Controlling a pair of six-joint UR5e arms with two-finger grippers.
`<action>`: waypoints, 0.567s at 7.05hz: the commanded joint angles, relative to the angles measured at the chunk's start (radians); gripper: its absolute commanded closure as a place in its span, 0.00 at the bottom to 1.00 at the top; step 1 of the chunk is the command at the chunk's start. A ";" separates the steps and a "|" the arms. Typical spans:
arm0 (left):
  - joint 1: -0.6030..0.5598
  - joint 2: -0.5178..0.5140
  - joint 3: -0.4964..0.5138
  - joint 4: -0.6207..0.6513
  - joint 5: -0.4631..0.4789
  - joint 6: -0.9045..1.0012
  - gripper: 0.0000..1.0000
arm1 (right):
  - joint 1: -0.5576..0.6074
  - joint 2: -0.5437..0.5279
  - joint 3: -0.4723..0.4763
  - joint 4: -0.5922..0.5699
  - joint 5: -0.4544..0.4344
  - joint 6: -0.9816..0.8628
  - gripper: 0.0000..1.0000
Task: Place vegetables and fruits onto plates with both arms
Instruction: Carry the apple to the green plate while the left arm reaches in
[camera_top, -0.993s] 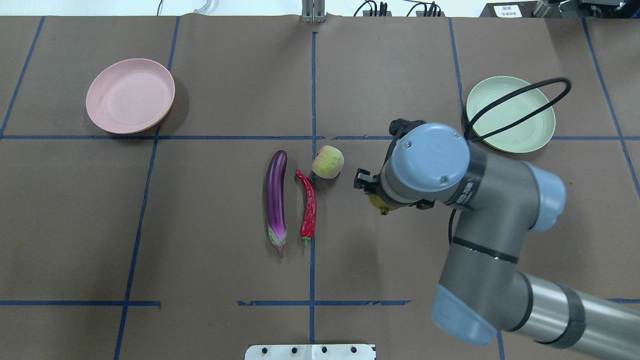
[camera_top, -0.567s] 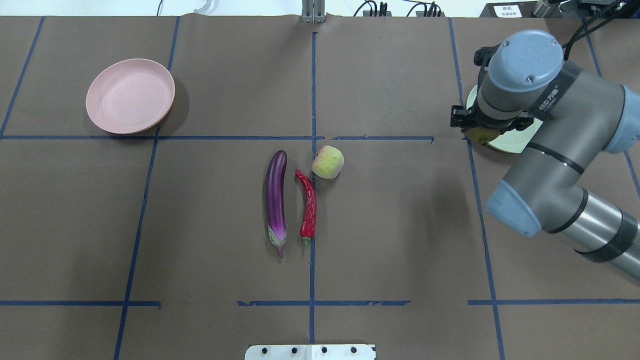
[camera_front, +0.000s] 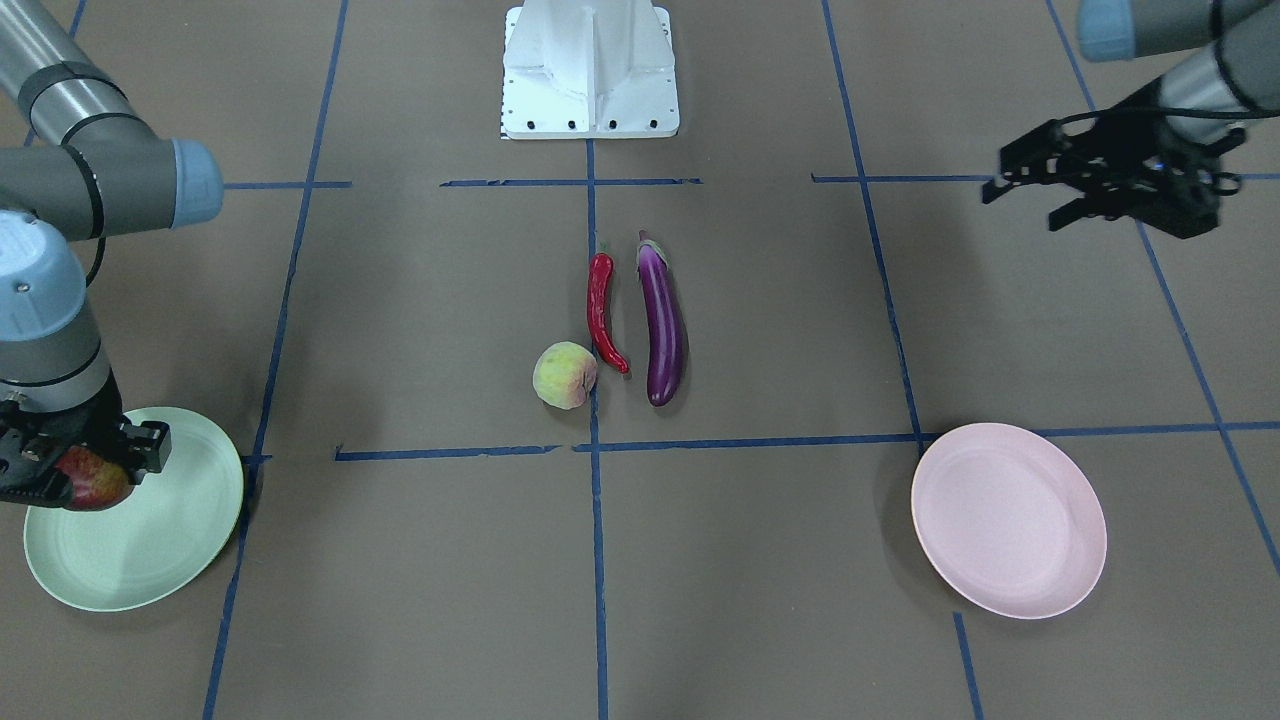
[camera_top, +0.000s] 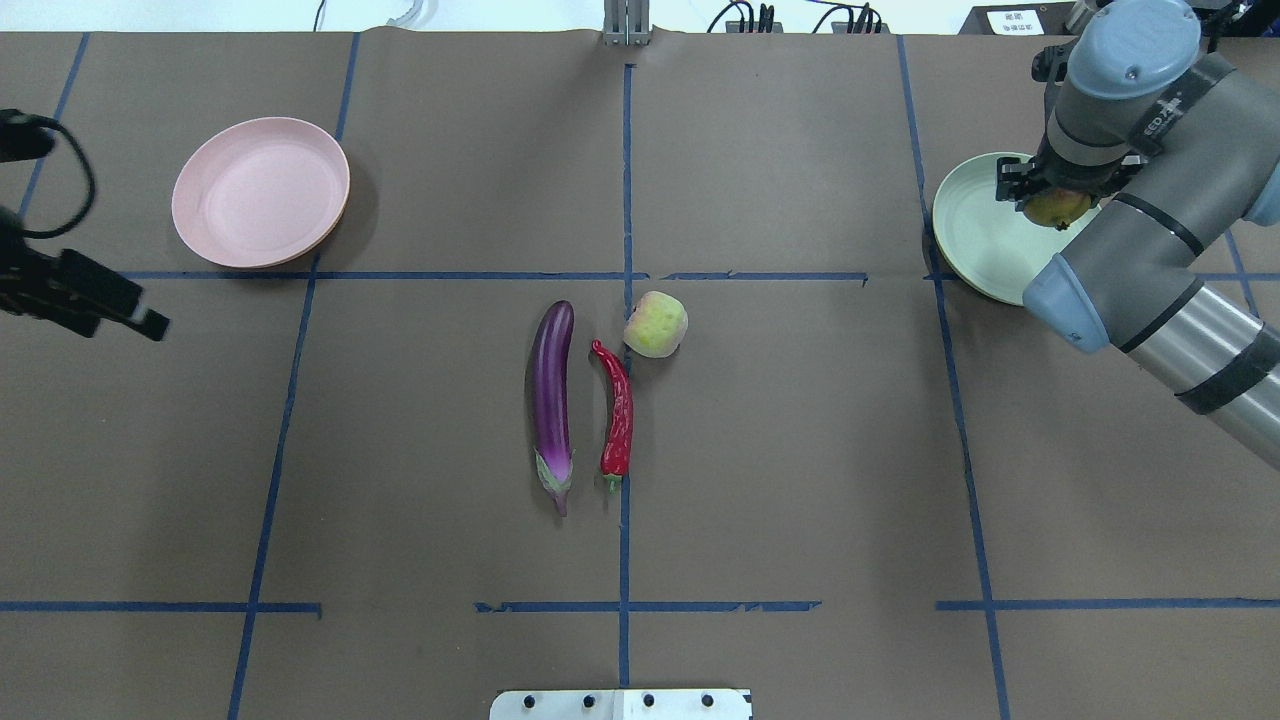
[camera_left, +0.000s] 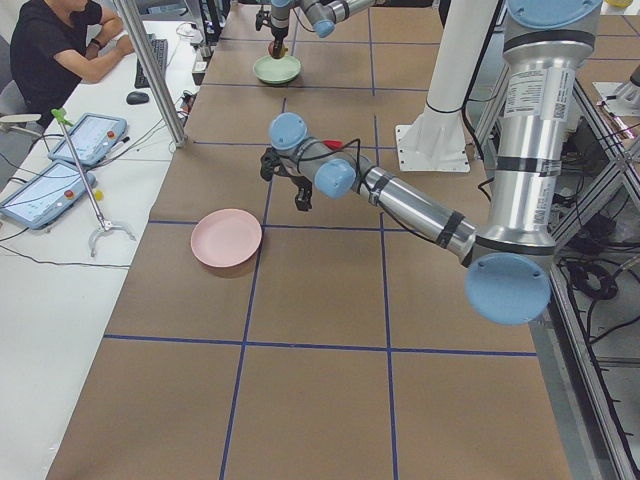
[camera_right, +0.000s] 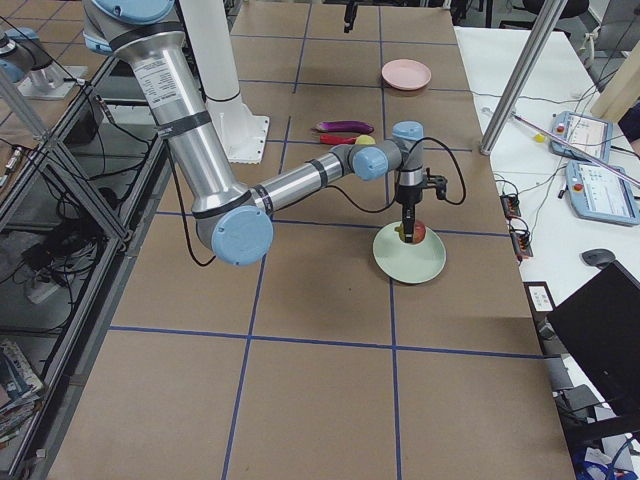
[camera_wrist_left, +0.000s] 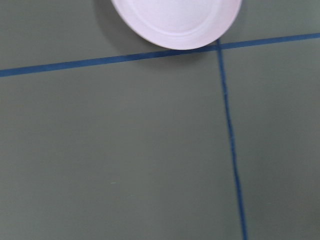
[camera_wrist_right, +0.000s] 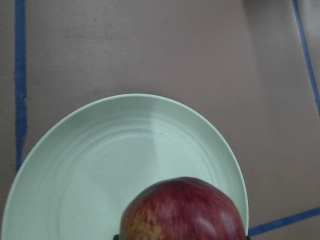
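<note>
You have the right end effector (camera_front: 75, 475) clamped on the pomegranate (camera_front: 98, 482), its fingers pressed against the fruit's sides. It holds the fruit low over the mint green plate (camera_front: 150, 545), above the half that lies away from the middle of the table (camera_top: 400, 450). The fruit does not touch the plate. In the right wrist view the red-yellow fruit fills the bottom edge, with the plate's bare bowl beyond it.

Your left end effector (camera_front: 1020, 208) is empty, its fingers spread apart. It hovers above the table on the robot's side of the pink plate (camera_front: 1010, 520), apart from it. The left wrist view catches only that plate's rim at the top edge, above crossing blue tape lines.

At the middle of the table the eggplant (camera_top: 552, 400) and the chili pepper (camera_top: 618, 410) lie side by side, nearly parallel, stems toward the robot. The peach (camera_top: 656, 323) sits just beside the chili's far tip, on the robot's right of it. The pink plate holds nothing.
</note>
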 joint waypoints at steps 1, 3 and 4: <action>0.312 -0.264 0.097 -0.012 0.312 -0.327 0.00 | 0.017 0.000 -0.087 0.077 0.028 -0.023 0.94; 0.409 -0.392 0.206 -0.012 0.473 -0.423 0.00 | 0.019 -0.012 -0.072 0.105 0.062 -0.018 0.00; 0.418 -0.391 0.214 -0.008 0.490 -0.435 0.00 | 0.019 -0.010 -0.067 0.131 0.087 -0.021 0.00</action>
